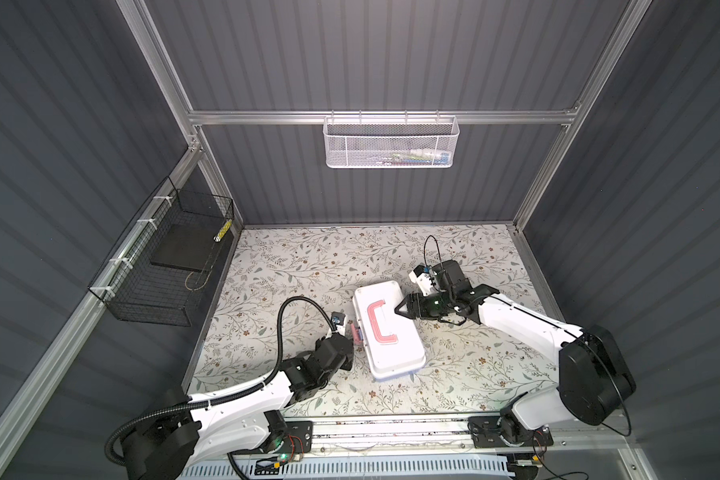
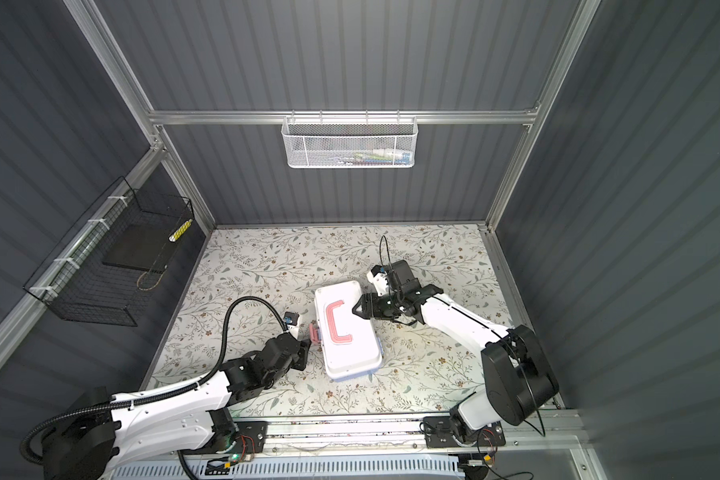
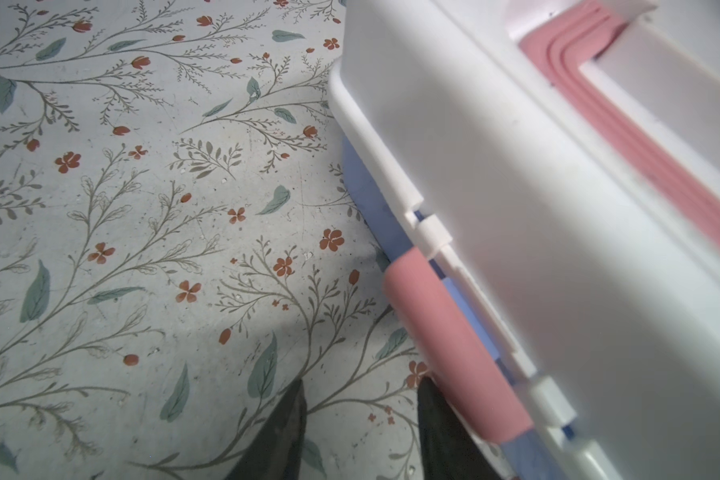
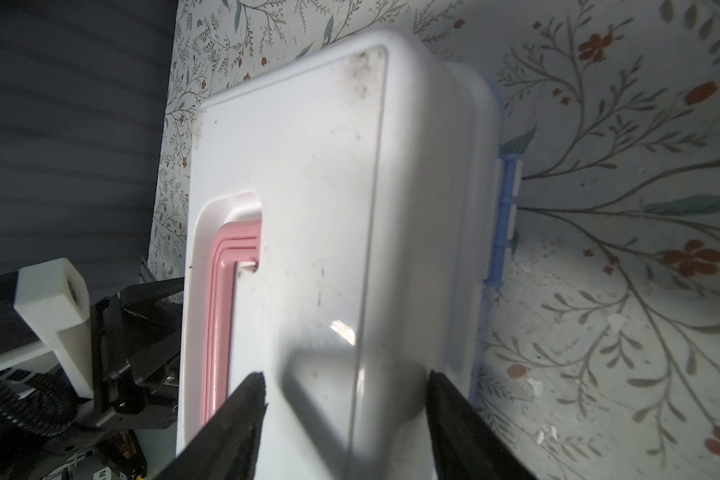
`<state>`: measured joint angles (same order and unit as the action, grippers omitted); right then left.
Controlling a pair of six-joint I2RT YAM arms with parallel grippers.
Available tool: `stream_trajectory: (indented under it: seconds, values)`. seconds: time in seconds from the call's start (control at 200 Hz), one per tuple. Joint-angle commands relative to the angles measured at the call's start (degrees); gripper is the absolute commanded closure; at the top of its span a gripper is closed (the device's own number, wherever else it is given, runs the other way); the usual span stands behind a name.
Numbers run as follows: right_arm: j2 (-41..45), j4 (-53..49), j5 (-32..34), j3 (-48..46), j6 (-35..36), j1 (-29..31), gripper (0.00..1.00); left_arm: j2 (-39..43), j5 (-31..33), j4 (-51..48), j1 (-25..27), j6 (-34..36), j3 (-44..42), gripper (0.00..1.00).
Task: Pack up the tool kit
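Observation:
The tool kit (image 1: 391, 345) lies in the middle of the floral table with its white lid (image 4: 308, 166) down and the pink handle (image 1: 377, 322) flat in its recess. The light blue base (image 3: 375, 208) shows under the lid's rim. My left gripper (image 1: 351, 340) is low at the case's left side, open, with only table between the fingers. One of its fingers (image 3: 433, 407) touches the pink latch (image 3: 445, 349). My right gripper (image 1: 400, 311) reaches over the lid's right edge, open, with its fingertips just above or on the lid near the blue hinge (image 4: 506, 216).
A white mesh basket (image 1: 391, 143) with a few small items hangs on the back rail. A black wire basket (image 1: 163, 266) holding a dark flat slab is fixed to the left wall. The floral table (image 1: 308, 257) is ringed by grey walls and aluminium rails.

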<state>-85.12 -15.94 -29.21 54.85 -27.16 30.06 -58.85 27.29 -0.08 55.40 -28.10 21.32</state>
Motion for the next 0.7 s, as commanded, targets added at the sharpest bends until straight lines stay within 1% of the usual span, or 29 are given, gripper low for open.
stream_trajectory:
  seconds: [0.0,0.15,0.22,0.49,0.696]
  values:
    - [-1.4,2.5,-2.8,0.7,-0.6,0.4,0.36,2.5,-1.2,-2.5,-0.2,-0.9,0.9,0.63]
    - [-1.7,2.2,-3.1,0.8,-0.4,0.4,0.37,5.1,-0.1,-1.0,-0.3,-0.9,-0.5,0.63]
    - [-1.6,2.0,-3.0,0.7,-0.3,0.4,0.37,5.6,-0.2,1.5,-0.3,-0.8,-1.5,0.62]
    - [-1.4,1.6,-2.9,0.3,-0.3,0.4,0.37,2.4,-3.1,5.9,-0.3,-2.3,-0.3,0.61]
    - [-0.8,1.4,-2.9,0.1,-0.1,0.4,0.37,1.9,-4.4,7.6,-0.4,-6.4,-0.2,0.58]
